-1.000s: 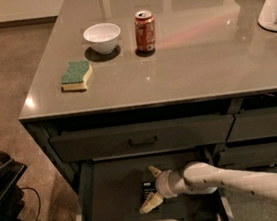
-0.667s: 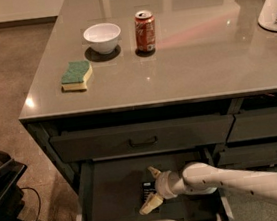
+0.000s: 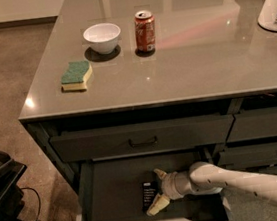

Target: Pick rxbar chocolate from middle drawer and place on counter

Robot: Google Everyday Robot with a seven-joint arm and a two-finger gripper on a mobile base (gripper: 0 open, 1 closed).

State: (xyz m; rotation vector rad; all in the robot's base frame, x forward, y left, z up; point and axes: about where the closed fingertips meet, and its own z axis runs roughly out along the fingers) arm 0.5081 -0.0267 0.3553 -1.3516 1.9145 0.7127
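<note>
The middle drawer [image 3: 111, 196] is pulled out below the counter [image 3: 193, 60], its dark flat interior showing. The rxbar chocolate [image 3: 149, 195], a small black bar with white lettering, lies flat on the drawer floor near the middle. My gripper [image 3: 155, 192] reaches in from the right on a white arm. Its two pale fingers are spread, one above and one below the bar's right side, not closed on it.
On the counter stand a white bowl [image 3: 102, 38], a red soda can [image 3: 145, 31], a green-and-yellow sponge [image 3: 76, 75] and a white container [image 3: 272, 3] at the far right. A shut drawer with a thin black handle [image 3: 143, 142] sits above. Dark equipment [image 3: 3, 199] stands at lower left.
</note>
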